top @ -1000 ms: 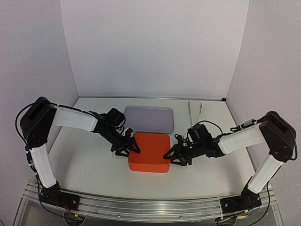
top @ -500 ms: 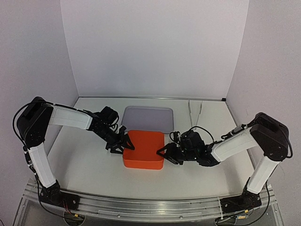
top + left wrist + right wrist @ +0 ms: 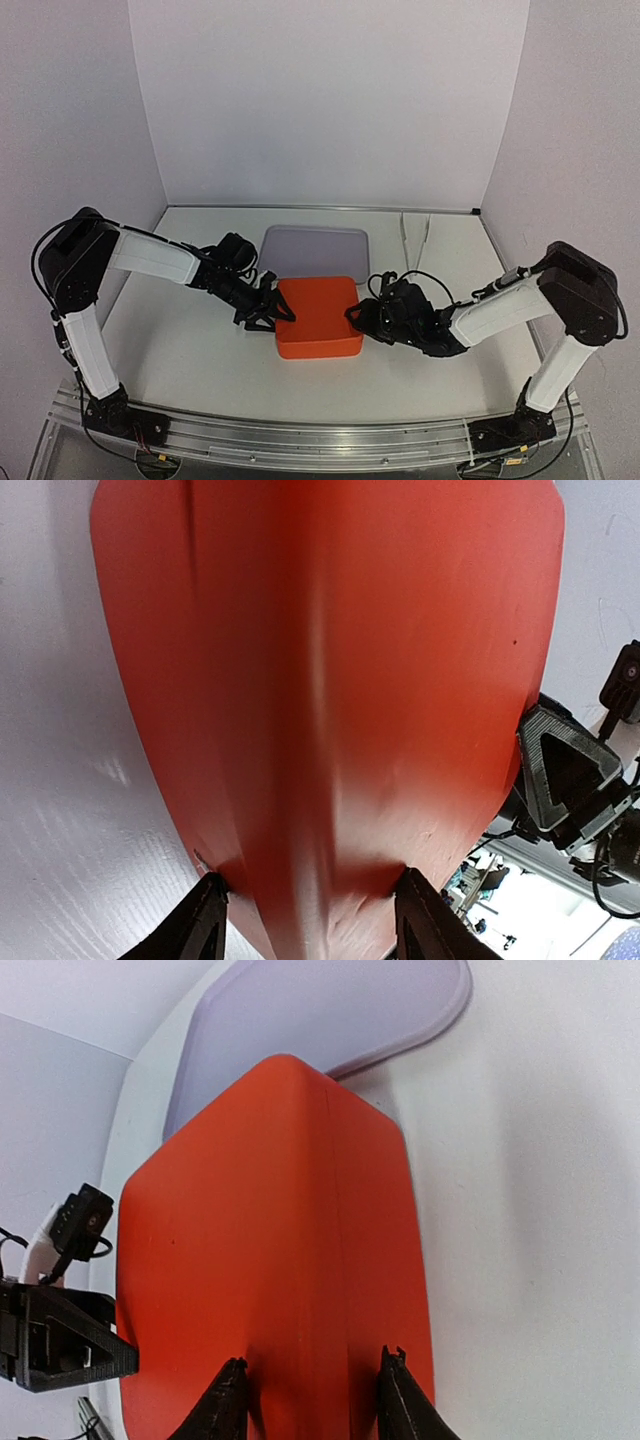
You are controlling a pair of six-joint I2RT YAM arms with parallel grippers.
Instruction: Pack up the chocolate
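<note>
An orange box (image 3: 318, 318) with its square lid on sits on the white table in the middle. My left gripper (image 3: 272, 312) grips its left edge, with a finger on each side (image 3: 310, 890). My right gripper (image 3: 358, 318) grips its right edge the same way (image 3: 312, 1370). The box shows large in both wrist views (image 3: 330, 660) (image 3: 270, 1220). No chocolate pieces show in any view; what is inside the box is hidden.
A flat grey tray (image 3: 318, 250) lies just behind the box and shows in the right wrist view (image 3: 330, 1030). A small white object (image 3: 415, 235) lies at the back right. White walls close in the table at the back and sides.
The box slid a little to the left, then back right between both grippers. The right arm turned its gripper against the box.
</note>
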